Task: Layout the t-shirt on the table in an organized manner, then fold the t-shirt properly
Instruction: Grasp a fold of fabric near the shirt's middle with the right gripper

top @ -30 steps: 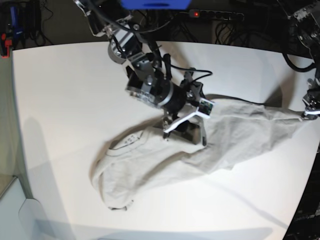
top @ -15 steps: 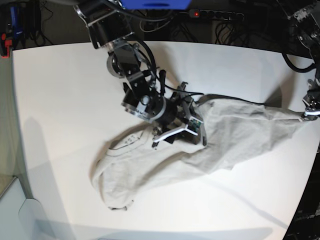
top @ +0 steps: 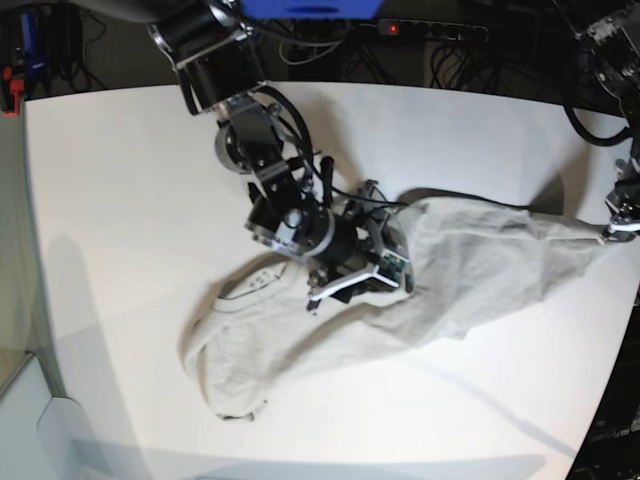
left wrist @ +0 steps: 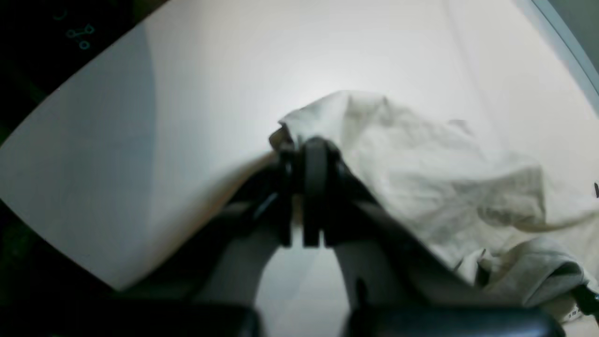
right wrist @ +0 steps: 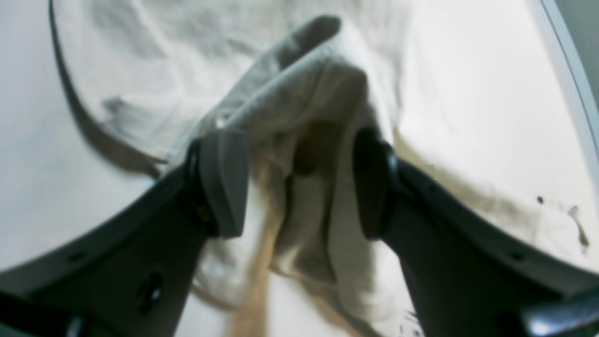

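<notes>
Base view: t-shirt stretched lengthwise across the worktop; left claw pinches its far-edge corner, right claw straddles a mid-shirt fold (spread wide, not clamped).

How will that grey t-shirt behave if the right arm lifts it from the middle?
Probably floppy: the t-shirt lies wrinkled and bunches in a soft ridge between the open right gripper pads. It likely sags and trails rather than rising flat. One corner is pinched by the shut left gripper, so it would probably stretch between both arms.
</notes>
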